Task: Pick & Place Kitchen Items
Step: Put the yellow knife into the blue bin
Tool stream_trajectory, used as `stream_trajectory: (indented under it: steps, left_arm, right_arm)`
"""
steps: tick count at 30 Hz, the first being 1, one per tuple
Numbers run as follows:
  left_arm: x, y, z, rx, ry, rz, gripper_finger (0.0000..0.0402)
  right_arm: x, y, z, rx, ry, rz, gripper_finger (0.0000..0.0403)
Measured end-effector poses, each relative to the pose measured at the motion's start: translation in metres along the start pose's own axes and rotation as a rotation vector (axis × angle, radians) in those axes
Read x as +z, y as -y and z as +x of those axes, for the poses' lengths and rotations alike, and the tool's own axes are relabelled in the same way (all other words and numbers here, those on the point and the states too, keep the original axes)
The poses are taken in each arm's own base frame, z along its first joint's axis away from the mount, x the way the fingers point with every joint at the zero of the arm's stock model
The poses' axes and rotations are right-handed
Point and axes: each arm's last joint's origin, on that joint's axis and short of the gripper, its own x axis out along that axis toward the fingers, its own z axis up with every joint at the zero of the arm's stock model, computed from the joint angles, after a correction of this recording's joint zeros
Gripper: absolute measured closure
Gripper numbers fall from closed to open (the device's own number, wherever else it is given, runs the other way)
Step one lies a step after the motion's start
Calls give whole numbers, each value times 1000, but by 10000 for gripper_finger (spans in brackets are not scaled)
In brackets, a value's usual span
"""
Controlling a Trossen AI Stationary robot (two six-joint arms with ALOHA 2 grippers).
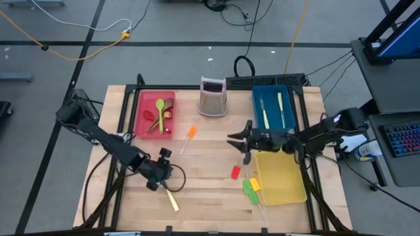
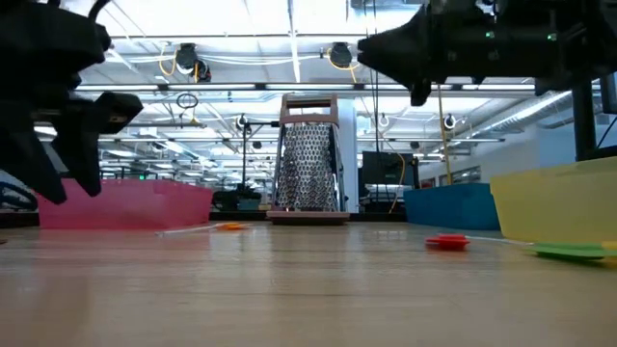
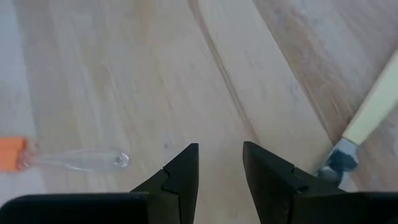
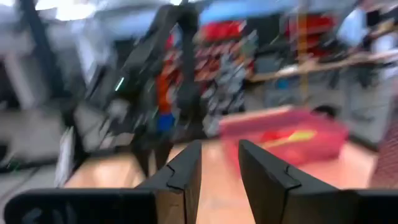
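Observation:
My left gripper hangs open, slanting down over the near left of the table, with bare wood between its fingers. A cream-handled knife lies flat just beside it. An orange spatula with a clear handle lies farther off. My right gripper is open with nothing in it. It is held high and about level over the table's middle, pointing toward the red tray. A red spatula and green and yellow spatulas lie below it, near the yellow tray.
The red tray at the far left holds several spoons. The blue tray at the far right holds cream-handled knives. The metal box grater stands upright between them. Bare wood lies in the table's middle and along its near edge.

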Motion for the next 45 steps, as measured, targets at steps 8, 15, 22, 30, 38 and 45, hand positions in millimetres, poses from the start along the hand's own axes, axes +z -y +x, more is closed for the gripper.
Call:
stream_trajectory:
  steps: [8,15,22,30,38,45]
  left_arm:
    - [2,1,3,-7,19,-44,270]
    - [11,3,2,-74,100,-73,270]
    - [15,12,0,-266,138,-70,270]
    - [16,37,14,-277,154,3,232]
    - [4,56,45,-277,56,96,203]
    - [3,54,48,-285,44,138,291]
  right_arm:
    - [-5,17,4,-140,-37,-417,311]
    - [5,19,5,-39,62,-361,312]
    - [2,9,4,122,42,-250,308]
    - [-3,-16,-2,176,31,-229,245]
    - [-5,-26,-5,212,12,-213,214]
    - [-5,-26,-5,209,13,-211,222]
